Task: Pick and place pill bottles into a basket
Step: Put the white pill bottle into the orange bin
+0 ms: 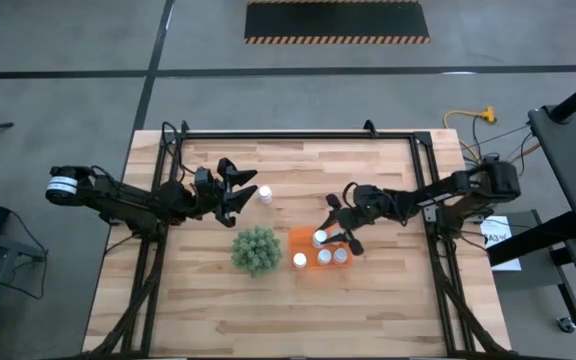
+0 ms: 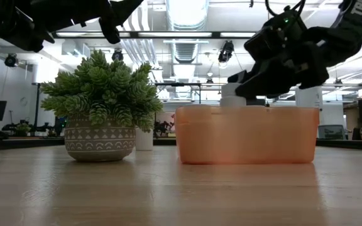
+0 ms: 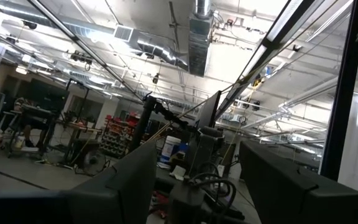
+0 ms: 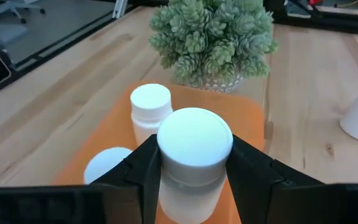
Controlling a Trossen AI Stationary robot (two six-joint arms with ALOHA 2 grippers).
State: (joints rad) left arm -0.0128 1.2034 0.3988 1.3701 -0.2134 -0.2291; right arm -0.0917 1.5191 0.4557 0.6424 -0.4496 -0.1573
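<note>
Right end effector [image 4: 194, 171] sits over the small rectangular bright orange plastic basket [image 1: 303, 240], fingers clamped on a small white cylindrical pill bottle with a round white cap [image 4: 193, 163]; the dark fingers press against both sides of the bottle just under its cap. In the high view this held bottle [image 1: 319, 239] is above the basket's far-middle part, with three more white bottles [image 1: 325, 257] standing inside the basket along its near side. The right wrist view shows two of those [image 4: 150, 107] upright on the orange floor behind and beside the held one. Left end effector [image 1: 249, 187] is raised above the pale wooden bench [image 1: 368, 300], fingers apart with nothing between them; its wrist camera looks out at the ceiling and room. One white pill bottle [image 1: 265, 194] stands alone on the bench just beside the left end effector's tips, well apart from the basket. A round green spiky plant in a patterned grey pot [image 2: 99, 113] stands just left of the basket.
</note>
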